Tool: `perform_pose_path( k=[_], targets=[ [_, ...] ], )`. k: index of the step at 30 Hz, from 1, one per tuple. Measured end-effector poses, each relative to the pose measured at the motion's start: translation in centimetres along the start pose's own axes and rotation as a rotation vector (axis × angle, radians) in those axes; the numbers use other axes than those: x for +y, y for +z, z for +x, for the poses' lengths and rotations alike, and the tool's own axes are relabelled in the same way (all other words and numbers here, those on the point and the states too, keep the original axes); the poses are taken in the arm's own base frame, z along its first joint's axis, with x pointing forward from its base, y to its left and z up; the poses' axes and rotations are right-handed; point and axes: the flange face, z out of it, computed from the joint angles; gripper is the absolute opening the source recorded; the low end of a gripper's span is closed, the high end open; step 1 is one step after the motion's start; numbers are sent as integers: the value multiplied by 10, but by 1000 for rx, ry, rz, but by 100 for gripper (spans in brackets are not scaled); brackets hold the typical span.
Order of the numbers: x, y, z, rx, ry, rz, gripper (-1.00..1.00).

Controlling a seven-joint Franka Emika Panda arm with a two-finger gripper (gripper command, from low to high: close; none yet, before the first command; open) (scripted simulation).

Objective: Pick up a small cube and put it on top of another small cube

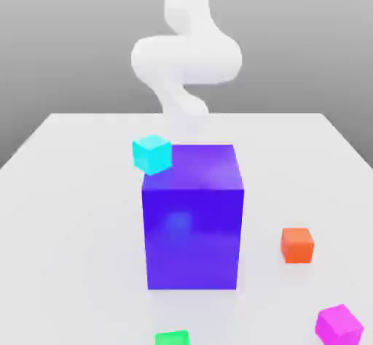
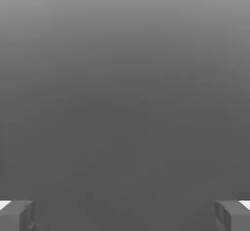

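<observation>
Tool (image 2: 125, 215) is spread wide with nothing between its two fingertips (image 2: 17, 215), seen at the edges of the hand view against plain grey. Arm (image 1: 186, 55) sits at 12 o'clock in the exterior view, behind the big blue-purple cube (image 1: 193, 219), well apart from every small cube; judged a start pose, nothing grasped yet.

Pink cube (image 1: 339, 324), the task's thing, rests on the counter (image 1: 65, 190) at about 5 o'clock from the big cube, near the frame's lower corner, free on all sides, so it should be easy to grab from above. Orange cube (image 1: 297, 245) at 3 to 4 o'clock of the big cube, on the counter, apart from the pink one; likely a candidate base. Cyan cube (image 1: 152, 153) at 11 o'clock by the big cube's top corner; can't tell if it touches the big cube or lies behind it. Green cube (image 1: 172, 338) at 6 o'clock, cut by the frame edge.

Count: one big cube, four small cubes (pink, orange, cyan, green), one arm, one tool.
</observation>
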Motion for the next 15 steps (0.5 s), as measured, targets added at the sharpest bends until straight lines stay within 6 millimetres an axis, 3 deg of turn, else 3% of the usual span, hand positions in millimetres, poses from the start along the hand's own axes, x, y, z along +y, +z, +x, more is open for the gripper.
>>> perform_pose_path(
  k=[7,15],
  targets=[
    [-31,123,-41,-102,-73,-146,0],
    [-39,252,-117,-242,-160,-272,0]
  ],
)
